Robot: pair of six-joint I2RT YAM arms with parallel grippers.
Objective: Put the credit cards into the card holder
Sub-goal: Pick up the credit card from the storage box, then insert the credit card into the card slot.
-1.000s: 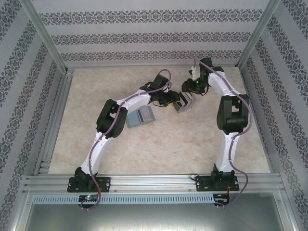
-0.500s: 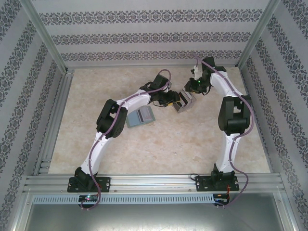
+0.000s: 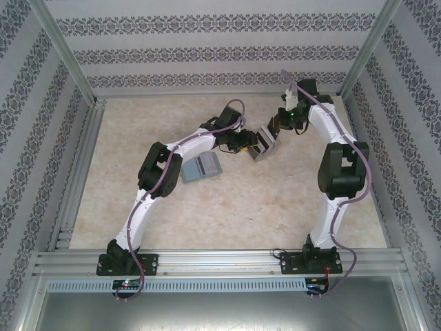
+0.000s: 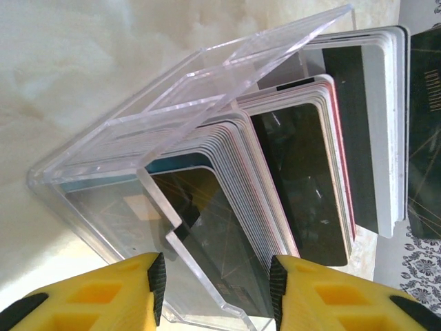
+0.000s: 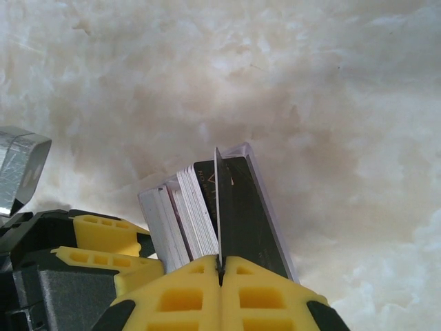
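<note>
Right jaws have closed, pinching one dark credit card upright between them; left jaws, half-spread, clamp the clear card box steady for the pull; open card holder lies well apart on tabletop.

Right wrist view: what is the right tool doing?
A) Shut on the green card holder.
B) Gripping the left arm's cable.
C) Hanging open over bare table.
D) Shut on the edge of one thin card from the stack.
D: the right tool has its pads pressed together on one thin card, seen edge-on beside the stack that stands in the clear box.
</note>
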